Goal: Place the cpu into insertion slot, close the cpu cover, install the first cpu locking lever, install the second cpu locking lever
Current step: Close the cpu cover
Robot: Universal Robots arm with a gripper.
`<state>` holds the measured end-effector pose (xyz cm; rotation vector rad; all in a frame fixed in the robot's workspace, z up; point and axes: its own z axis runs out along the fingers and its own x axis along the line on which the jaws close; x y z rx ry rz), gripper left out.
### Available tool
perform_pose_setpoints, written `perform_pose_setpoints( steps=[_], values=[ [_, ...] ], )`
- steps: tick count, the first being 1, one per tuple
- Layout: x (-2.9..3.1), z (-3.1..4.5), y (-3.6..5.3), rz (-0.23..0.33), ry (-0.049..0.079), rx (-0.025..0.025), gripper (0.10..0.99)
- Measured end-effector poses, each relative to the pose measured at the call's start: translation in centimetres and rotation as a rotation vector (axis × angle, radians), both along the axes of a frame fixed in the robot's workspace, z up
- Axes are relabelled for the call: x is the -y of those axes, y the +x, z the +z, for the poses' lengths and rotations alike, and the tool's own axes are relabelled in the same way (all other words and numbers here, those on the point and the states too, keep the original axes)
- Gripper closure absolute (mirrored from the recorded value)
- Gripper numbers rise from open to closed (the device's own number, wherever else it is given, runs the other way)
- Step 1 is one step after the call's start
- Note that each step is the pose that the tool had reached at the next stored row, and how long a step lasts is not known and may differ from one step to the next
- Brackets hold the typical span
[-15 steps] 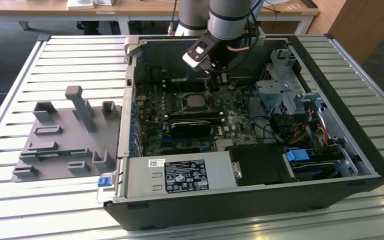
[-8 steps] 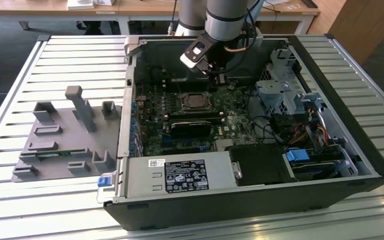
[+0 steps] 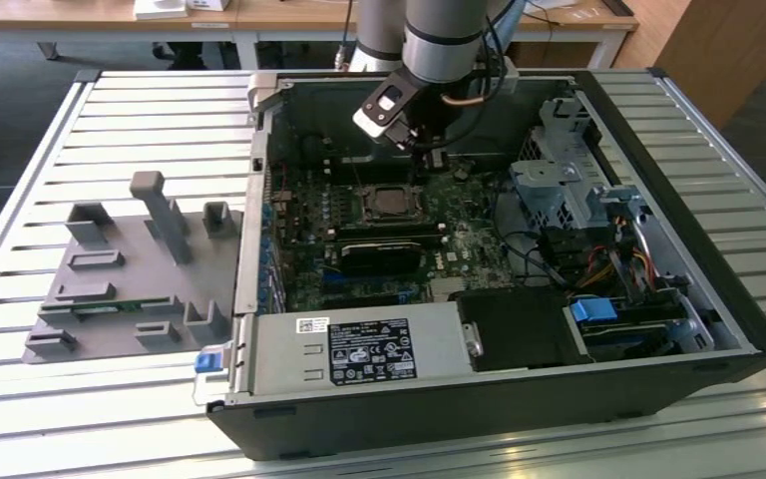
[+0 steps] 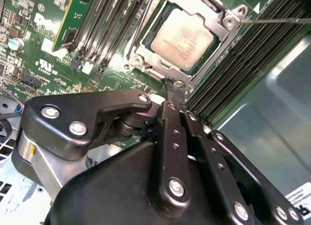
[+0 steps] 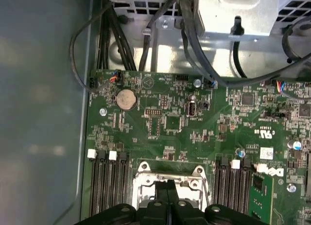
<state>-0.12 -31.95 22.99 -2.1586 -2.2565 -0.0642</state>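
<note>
Cpu (image 4: 182, 40) lies flat in the insertion slot (image 3: 368, 203) on the green motherboard (image 5: 170, 123), in the far middle of the open computer case (image 3: 742, 329). The cpu cover (image 4: 219, 38) lies down around it as a silver frame. We see the gripper (image 4: 172, 84) just at the cover's edge, its fingers (image 4: 167, 123) pressed together; whether they pinch something thin, we cannot tell.

Long black memory slots (image 4: 112, 25) run on both sides of the socket, and a thin metal lever (image 4: 277, 21) runs beside it. A black heatsink block (image 3: 383, 254) sits nearer, then the power supply (image 3: 356, 349). Dark cables (image 5: 146, 35) hang over the board's edge by a coin battery (image 5: 126, 99).

The case rests on a slatted metal table (image 3: 157, 110), with a grey holder tray (image 3: 117, 299) at the exterior view's left. Wooden desks (image 3: 290, 15) stand far behind.
</note>
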Motion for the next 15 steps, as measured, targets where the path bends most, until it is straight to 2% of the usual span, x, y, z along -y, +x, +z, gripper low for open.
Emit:
perform_pose_setpoints(
  steps=[6,15],
  values=[
    [0.00,-0.03,-1.06,0.000,0.000,0.0001,0.980],
    [0.00,-0.03,-2.11,0.000,0.000,0.0000,0.980]
  ],
)
